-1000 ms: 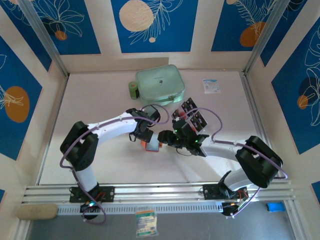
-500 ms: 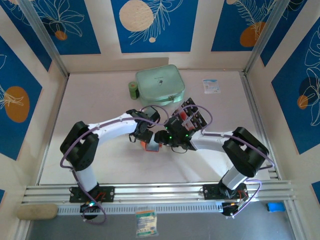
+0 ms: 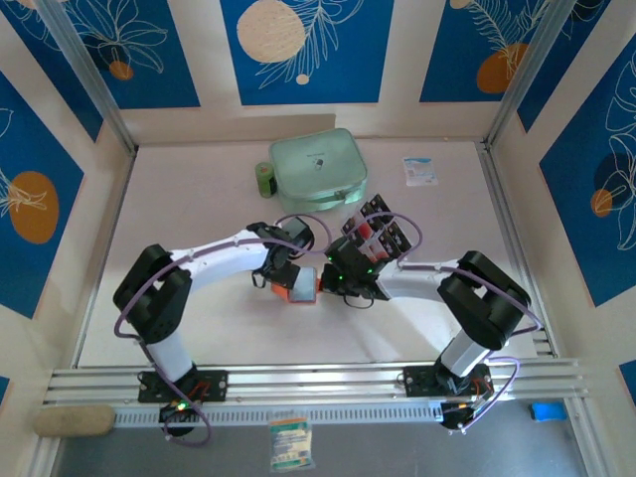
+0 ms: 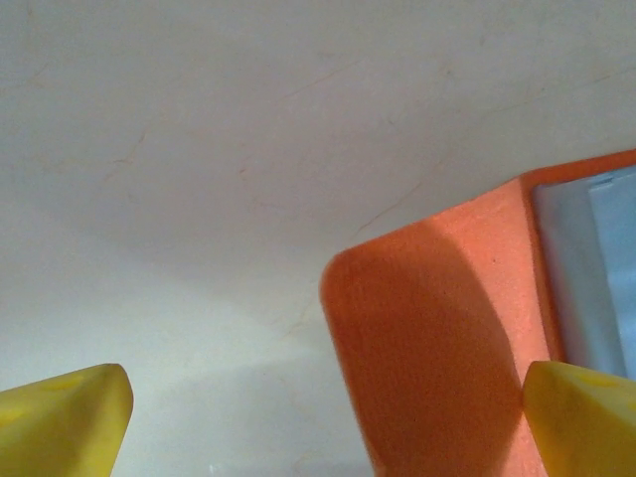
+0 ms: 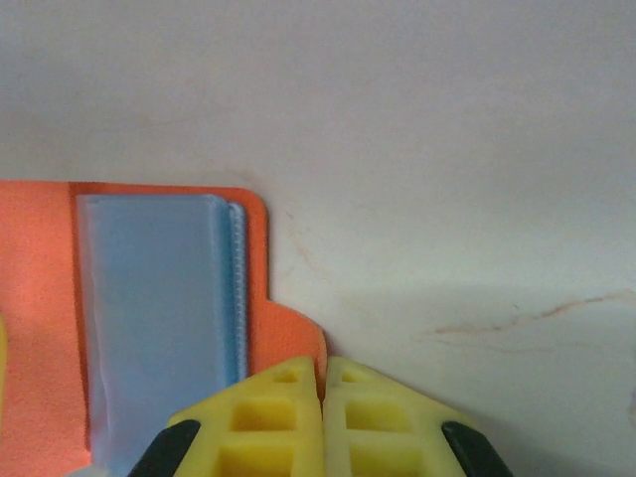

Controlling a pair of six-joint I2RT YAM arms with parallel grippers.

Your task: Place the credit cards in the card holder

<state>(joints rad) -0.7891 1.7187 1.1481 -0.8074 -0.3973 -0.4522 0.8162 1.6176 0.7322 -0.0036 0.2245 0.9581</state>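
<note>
Card holder (image 3: 298, 289) lies opened flat near the middle of the table (image 3: 189, 209), between the two grippers, with its greyish clear pocket (image 5: 159, 308) facing up. Left gripper (image 4: 323, 417) has its jaws spread fully wide over the holder's outer corner and the bare table. It holds nothing, though one fingertip (image 4: 581, 412) overlaps the orange edge. Right gripper (image 5: 323, 366) has its jaws brought fully together at the holder's small rounded tab on the pocket side. Whether a thin lip of the orange flap is nipped between the tips cannot be determined, and no card is seen in them. Credit cards (image 3: 378, 223) sit just behind the right gripper, apart from the holder, and none is seen in the pocket. Risks, as judged: if the closed tips have caught the flap, any pull would drag or fold the holder, since the left jaws are not pinning it. If they have caught nothing, the pocket mouth is not held open, and a card pushed at it would likely skid the holder across the smooth table. Unclear items: in the overhead view both wrists cover much of the holder. The snap button cannot be made out, and the number of cards is too small to tell. Each wrist view cuts the holder off at the frame edge.
</note>
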